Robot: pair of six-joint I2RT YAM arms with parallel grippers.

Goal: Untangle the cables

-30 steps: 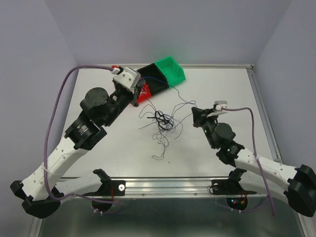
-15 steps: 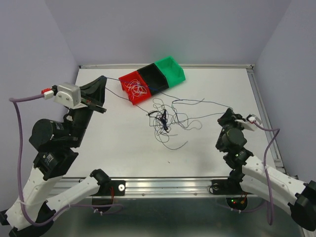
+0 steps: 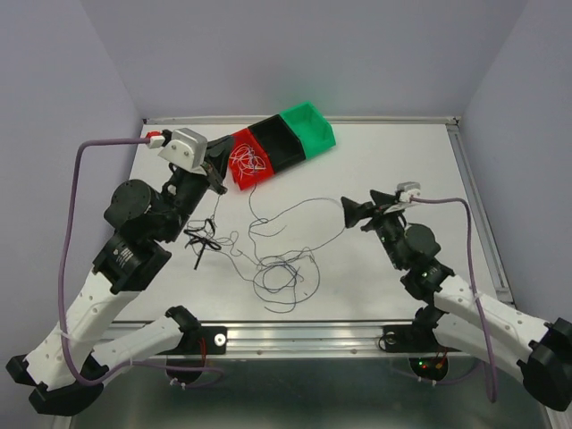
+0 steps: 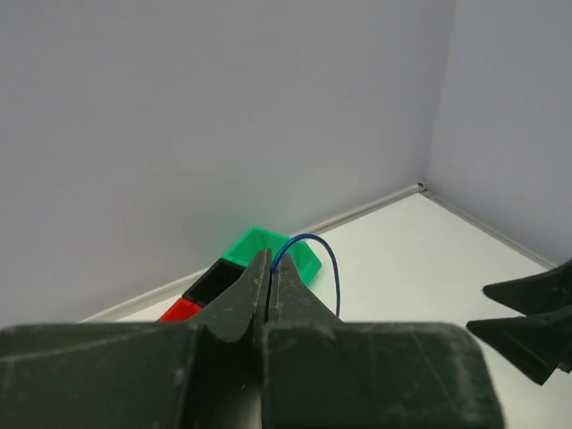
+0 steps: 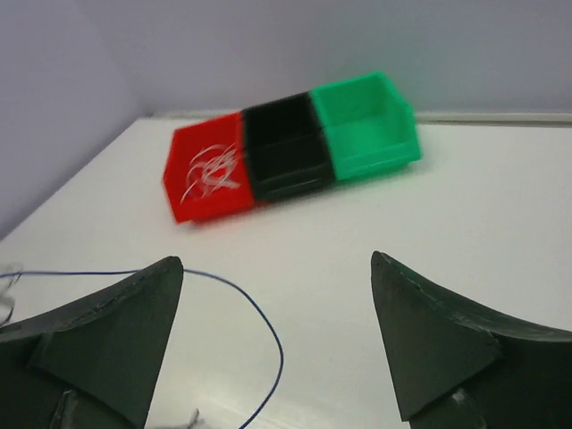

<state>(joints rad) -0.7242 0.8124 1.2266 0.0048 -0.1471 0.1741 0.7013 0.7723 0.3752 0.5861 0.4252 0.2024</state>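
Top view: the left gripper (image 3: 213, 179) hangs over the left half of the table (image 3: 411, 152), just to the left of the red bin (image 3: 259, 172), and is pinched closed on a thin wire. A small black knot (image 3: 203, 239) sits below it (hanging or lying, I cannot tell). The loose tangle of cables (image 3: 279, 273) lies between the arms, toward the near edge. One long strand (image 3: 304, 204) arcs from it rightward and ends at the tips of the right gripper (image 3: 350, 213).

Left wrist view: the fingers are pressed together, with a dark blue wire (image 4: 308, 239) looping out from their tips.

Right wrist view: the jaws stand wide with nothing between them. The dark blue wire (image 5: 241, 295) is in the air, running out from behind the left finger across the gap, then bending toward the camera. White wires (image 5: 210, 165) already lie in the red bin.

The right arm looks nearer this strand, which lies crosswise, low in the gap between its open fingers.
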